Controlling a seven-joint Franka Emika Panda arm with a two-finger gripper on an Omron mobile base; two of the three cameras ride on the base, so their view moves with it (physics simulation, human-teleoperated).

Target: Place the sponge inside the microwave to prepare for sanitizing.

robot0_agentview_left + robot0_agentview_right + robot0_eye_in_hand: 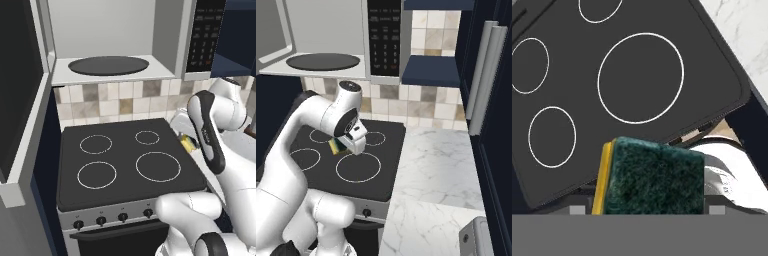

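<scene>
The sponge [652, 182], yellow with a dark green scouring face, sits between the fingers of my gripper [647, 210], which is shut on it. It hangs high above the right side of the black stove top, its yellow edge [187, 143] peeking out beside the forearm, and it shows under the hand [336, 146] from the other side. My gripper [345, 147] points down over the front right ring. Above the stove, the light-grey microwave [170, 30] stands open, with its dark turntable [108, 65] in the pale cavity. Its door [20, 100] is swung out to the left.
The stove [125, 160] has four white rings and knobs along its front. A marble counter [436, 175] lies to its right, with dark blue cabinets and long pale handles [483, 75] beyond. The microwave's button panel [383, 35] is right of the cavity.
</scene>
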